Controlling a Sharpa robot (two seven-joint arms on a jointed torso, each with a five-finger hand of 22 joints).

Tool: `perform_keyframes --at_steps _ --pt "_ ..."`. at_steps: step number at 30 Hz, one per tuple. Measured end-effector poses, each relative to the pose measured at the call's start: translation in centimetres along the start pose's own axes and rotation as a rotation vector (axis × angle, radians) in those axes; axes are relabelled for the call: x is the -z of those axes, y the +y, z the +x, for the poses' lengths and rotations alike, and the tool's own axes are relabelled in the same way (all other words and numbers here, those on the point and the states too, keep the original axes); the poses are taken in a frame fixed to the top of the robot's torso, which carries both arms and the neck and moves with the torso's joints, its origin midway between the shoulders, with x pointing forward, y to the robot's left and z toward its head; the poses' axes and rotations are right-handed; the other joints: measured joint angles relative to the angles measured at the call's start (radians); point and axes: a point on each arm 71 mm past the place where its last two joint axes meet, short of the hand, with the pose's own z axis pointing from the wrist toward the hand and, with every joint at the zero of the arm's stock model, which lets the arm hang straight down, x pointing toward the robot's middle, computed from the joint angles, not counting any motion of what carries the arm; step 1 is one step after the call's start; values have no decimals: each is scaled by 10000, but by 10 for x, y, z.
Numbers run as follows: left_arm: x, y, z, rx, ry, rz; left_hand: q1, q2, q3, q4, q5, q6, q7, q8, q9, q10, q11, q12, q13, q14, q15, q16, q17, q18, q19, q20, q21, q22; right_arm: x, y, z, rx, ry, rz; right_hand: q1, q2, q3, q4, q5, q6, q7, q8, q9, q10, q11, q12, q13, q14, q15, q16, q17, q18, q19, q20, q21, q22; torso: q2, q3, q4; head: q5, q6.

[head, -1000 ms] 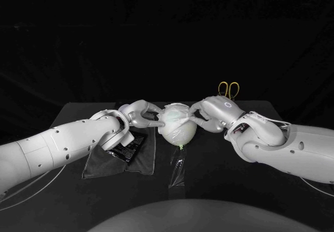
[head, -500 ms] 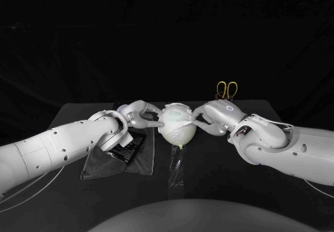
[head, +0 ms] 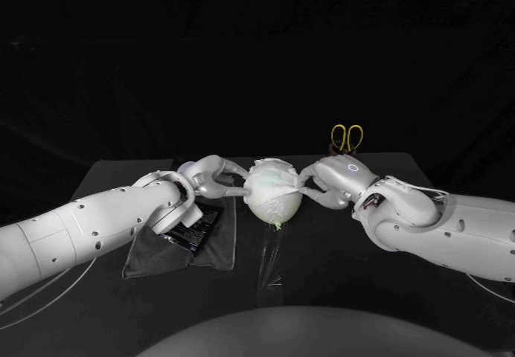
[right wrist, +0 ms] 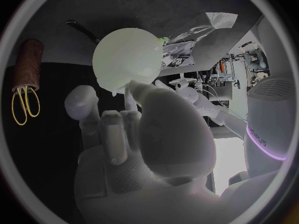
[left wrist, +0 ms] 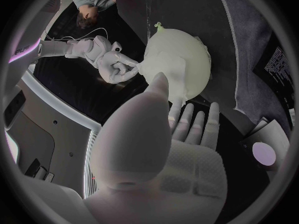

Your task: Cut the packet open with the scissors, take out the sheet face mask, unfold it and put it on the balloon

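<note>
Flanking the pale green oval balloon, knot nearest, under the white sheet face mask, the right robot hand pinches the mask's right edge, while the left robot hand touches its left side with fingers spread, its grip impossible to tell.

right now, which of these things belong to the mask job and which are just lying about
In the job:
balloon
mask, draped on it
left hand and right hand, both at the mask
scissors
packet

Lying about:
cloth under the packet
clear film in front of the balloon
</note>
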Motion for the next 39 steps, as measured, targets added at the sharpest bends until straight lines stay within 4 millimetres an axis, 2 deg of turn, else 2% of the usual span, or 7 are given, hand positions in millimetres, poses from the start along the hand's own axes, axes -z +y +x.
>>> perform_keyframes --at_steps 5,7,15,25,30,34,39 --pt "0 0 0 0 4 -3 0 0 0 0 0 0 0 0 0 0 0 0 0 0 0 0 0 0 0 0 0 0 0 -3 1 -18 47 48 -168 -506 -308 -3 42 -283 113 128 438 -1 -1 -247 -1 -2 2 -3 0 39 -166 -15 -441 -5 0 0 2 -31 0" --pt "0 0 0 -1 4 -8 0 0 0 0 0 0 0 0 0 0 0 0 0 0 0 0 0 0 0 0 0 0 1 -3 2 -45 85 45 -263 -689 -434 65 43 -429 151 -6 365 -1 -1 -389 -3 -3 3 -24 0 170 -258 8 -657 -4 -1 0 2 -44 0" --pt "0 0 0 -3 3 -18 0 0 0 0 0 0 0 0 0 0 0 0 0 0 0 0 0 0 0 0 0 1 3 -3 6 -203 315 -8 -395 -1096 -763 202 43 -775 282 -258 156 -5 108 -790 -9 -10 10 8 -1 178 -555 89 -1259 -1 -5 0 4 -91 0" --pt "0 0 0 -2 7 -16 0 0 0 0 0 0 0 0 0 0 0 0 0 0 0 0 0 1 0 0 0 1 9 -3 7 -411 378 -45 -393 -1094 -762 202 42 -776 283 -257 116 -3 110 -703 -3 -45 45 7 -9 176 -532 112 -1033 4 -4 0 4 -153 0" --pt "0 0 0 -2 6 -18 0 0 0 0 0 -35 -35 0 0 -38 -37 0 0 0 0 0 0 0 0 0 0 -16 13 2 0 -729 -317 -206 22 -739 -714 154 120 -539 304 -257 11 -3 110 -91 0 -46 46 2 -7 172 143 126 155 4 -1 3 5 -163 0" --pt "0 1 0 -3 2 -22 0 0 0 0 0 -35 -35 0 0 -38 -37 0 0 0 0 0 0 0 0 0 0 -16 14 11 -6 -1071 -1015 -437 100 -747 -663 102 214 -500 333 -279 -36 -3 109 92 0 -45 45 0 -6 168 293 108 498 3 1 5 0 -175 0" --pt "0 0 0 -2 6 -18 0 0 0 0 0 -35 -35 0 0 -38 -37 0 0 0 0 0 0 -1 0 0 0 -15 10 18 -7 -1301 -1394 -612 79 -781 -709 69 144 -509 343 -408 -124 -50 161 64 0 -8 83 -2 0 165 290 111 248 -1 4 6 -1 -210 0"
